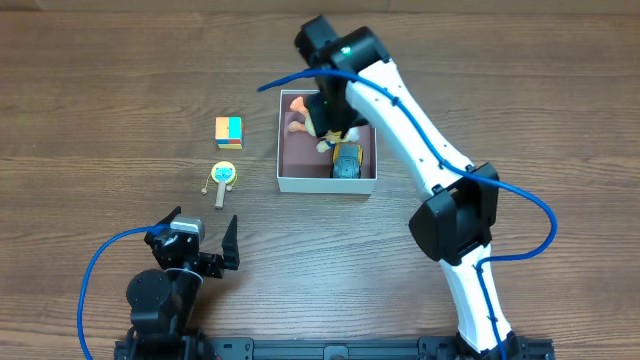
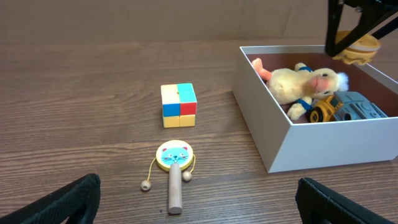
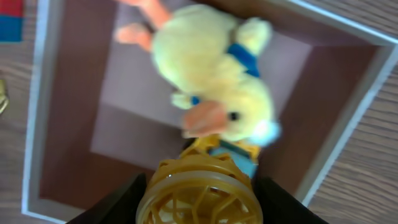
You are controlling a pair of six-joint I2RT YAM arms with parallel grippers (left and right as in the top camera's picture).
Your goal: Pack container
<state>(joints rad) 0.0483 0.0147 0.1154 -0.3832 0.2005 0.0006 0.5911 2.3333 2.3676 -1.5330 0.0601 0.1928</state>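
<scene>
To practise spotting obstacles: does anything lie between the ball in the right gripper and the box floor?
Yes. A plush duck and a toy truck lie in the box beneath the right gripper's ball; bare floor shows beside them.

looks like a robot lab: a white arm (image 1: 400,110) and a black arm (image 1: 165,290), both cabled, stand at a wood-grain desk (image 1: 100,80) against a plain tan wall (image 2: 155,22).

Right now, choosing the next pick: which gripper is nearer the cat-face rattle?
Left. The left gripper sits open near the cat-face rattle, on the robot's side; the right gripper is over the container, holding a yellow lattice ball.
</scene>
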